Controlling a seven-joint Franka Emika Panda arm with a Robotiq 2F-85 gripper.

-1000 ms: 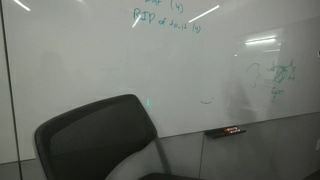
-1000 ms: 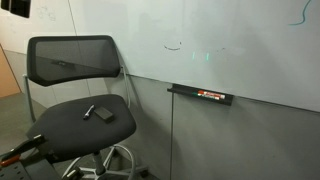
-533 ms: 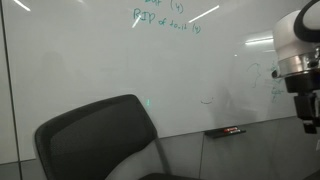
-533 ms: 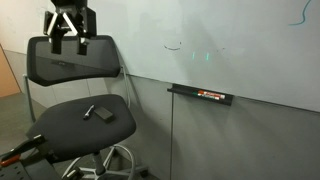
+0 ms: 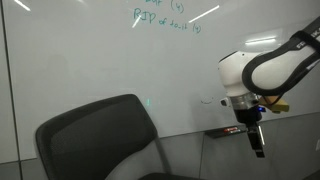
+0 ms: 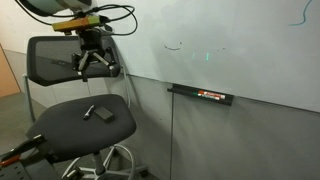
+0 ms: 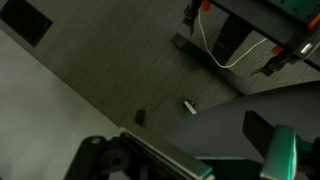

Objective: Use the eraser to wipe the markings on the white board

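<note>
The white board [image 5: 90, 70] fills the wall in both exterior views [image 6: 240, 50]. The markings are teal handwriting at the top [image 5: 165, 20], a small dark curved stroke [image 6: 173, 46] and a teal scribble at the far corner [image 6: 300, 12]. The eraser [image 6: 103, 116] is a small dark block lying on the chair seat. My gripper [image 6: 97, 70] hangs open and empty in front of the chair's backrest, well above the eraser. In an exterior view it points down [image 5: 257, 140] near the board's lower edge.
A black mesh office chair [image 6: 70, 60] stands in front of the board, large at the bottom of an exterior view [image 5: 95, 140]. A white marker [image 6: 89, 110] lies beside the eraser. A tray with markers [image 6: 200, 95] hangs under the board.
The arm has come into view and swung down and inward. The gripper has dropped from above the chair's backrest to in front of it. The eraser and marker have not moved.
</note>
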